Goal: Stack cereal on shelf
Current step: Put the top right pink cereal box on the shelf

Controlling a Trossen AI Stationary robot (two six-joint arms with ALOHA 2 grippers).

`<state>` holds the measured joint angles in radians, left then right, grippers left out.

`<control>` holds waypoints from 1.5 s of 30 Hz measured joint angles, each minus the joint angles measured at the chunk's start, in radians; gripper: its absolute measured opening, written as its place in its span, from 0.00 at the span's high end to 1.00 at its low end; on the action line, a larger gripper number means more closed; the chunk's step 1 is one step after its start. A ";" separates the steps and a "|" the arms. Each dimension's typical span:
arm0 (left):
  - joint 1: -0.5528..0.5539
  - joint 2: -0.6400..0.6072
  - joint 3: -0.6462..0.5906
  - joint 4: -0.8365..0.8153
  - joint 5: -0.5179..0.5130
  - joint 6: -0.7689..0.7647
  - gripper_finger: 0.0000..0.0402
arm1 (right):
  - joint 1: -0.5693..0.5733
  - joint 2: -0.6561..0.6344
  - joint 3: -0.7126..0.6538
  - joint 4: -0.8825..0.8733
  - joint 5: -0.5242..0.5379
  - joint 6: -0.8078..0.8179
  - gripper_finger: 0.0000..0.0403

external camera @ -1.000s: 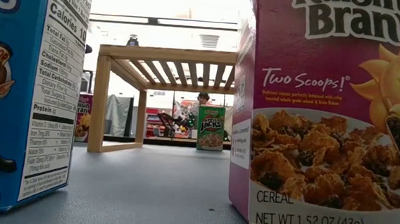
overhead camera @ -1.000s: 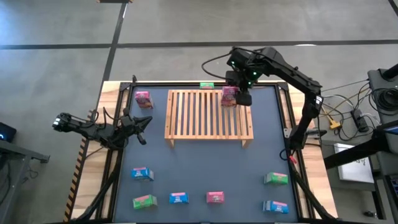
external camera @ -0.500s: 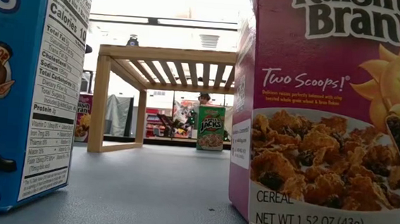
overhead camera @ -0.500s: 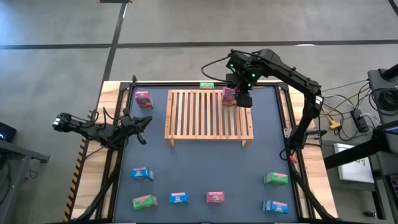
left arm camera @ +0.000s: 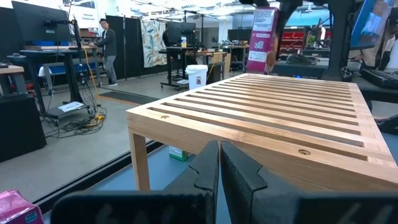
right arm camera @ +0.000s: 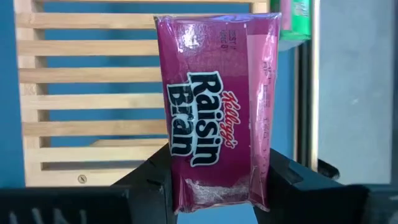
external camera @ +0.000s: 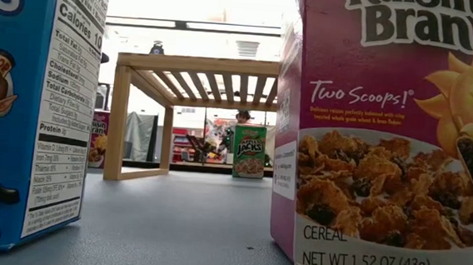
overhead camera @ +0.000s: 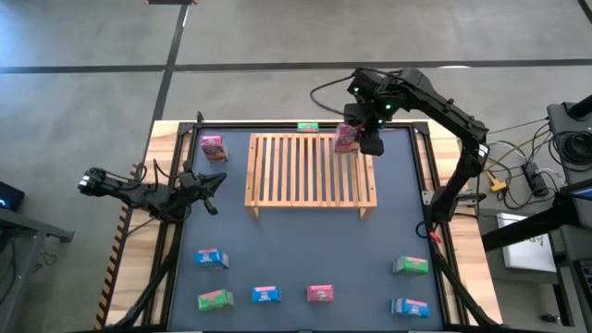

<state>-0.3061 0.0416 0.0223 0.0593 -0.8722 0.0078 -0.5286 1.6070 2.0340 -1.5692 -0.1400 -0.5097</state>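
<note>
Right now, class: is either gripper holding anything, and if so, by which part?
The right gripper holds a pink Raisin Bran box by its lower end, fingers on its two side edges, over the shelf. The left gripper is shut on nothing.

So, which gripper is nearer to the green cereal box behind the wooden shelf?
Right. The right gripper holds a pink box at the shelf's far right corner, close to the green box. The left gripper waits shut left of the shelf, farther from it.
</note>
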 joint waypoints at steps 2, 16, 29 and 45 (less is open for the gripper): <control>0.000 0.000 0.000 0.000 0.000 0.000 1.00 | -0.016 -0.023 -0.017 -0.002 -0.001 -0.003 0.68; 0.000 0.000 0.000 0.000 0.000 0.001 1.00 | -0.055 -0.204 -0.311 0.190 -0.044 -0.053 0.66; 0.000 0.000 0.000 0.000 0.000 0.001 1.00 | -0.059 -0.180 -0.330 0.201 -0.018 -0.064 0.66; 0.000 0.000 0.000 0.000 0.000 0.002 1.00 | -0.059 -0.183 -0.311 0.198 -0.012 -0.051 0.49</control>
<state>-0.3061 0.0417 0.0223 0.0593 -0.8722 0.0093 -0.5880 1.4235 1.7228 -1.3712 -0.1522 -0.5603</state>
